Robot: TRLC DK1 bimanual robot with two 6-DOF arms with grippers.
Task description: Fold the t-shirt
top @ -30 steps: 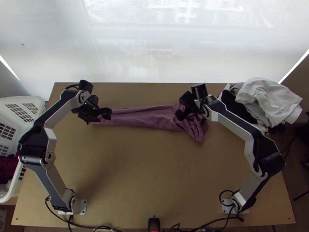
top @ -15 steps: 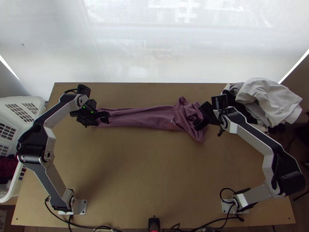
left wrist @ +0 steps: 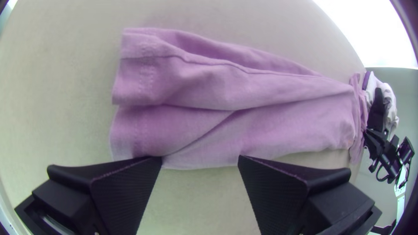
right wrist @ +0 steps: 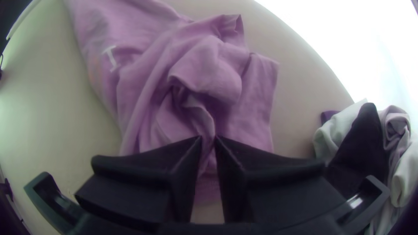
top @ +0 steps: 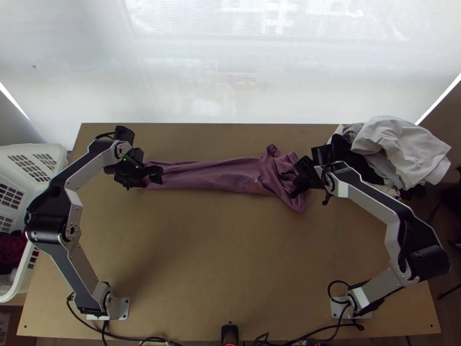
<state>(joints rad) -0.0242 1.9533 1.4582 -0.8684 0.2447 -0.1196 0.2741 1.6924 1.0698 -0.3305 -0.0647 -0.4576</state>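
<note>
The mauve t-shirt point(top: 216, 175) lies in a long narrow strip across the upper table, its right end bunched. At the strip's left end is my left gripper point(top: 154, 175). My right gripper point(top: 297, 185) is down at the bunched end. In the left wrist view, the left gripper point(left wrist: 200, 160) is open, with its fingers apart beside the edge of the shirt point(left wrist: 196, 87), near a hemmed end. The right wrist view has the right gripper point(right wrist: 209, 138) shut on a raised ridge of the bunched shirt point(right wrist: 204, 65); loose folds and a small white mark lie around it.
A pile of white, grey and black clothes point(top: 397, 150) sits at the table's upper right corner. Beyond the left edge stands a white laundry basket point(top: 55, 154) with dark cloth inside. Bare wood point(top: 230, 248) stretches between the arms.
My right gripper has moved right across the bunched end, then slightly back to the left. The left gripper has shifted a little left and toward the near edge, then stayed still.
</note>
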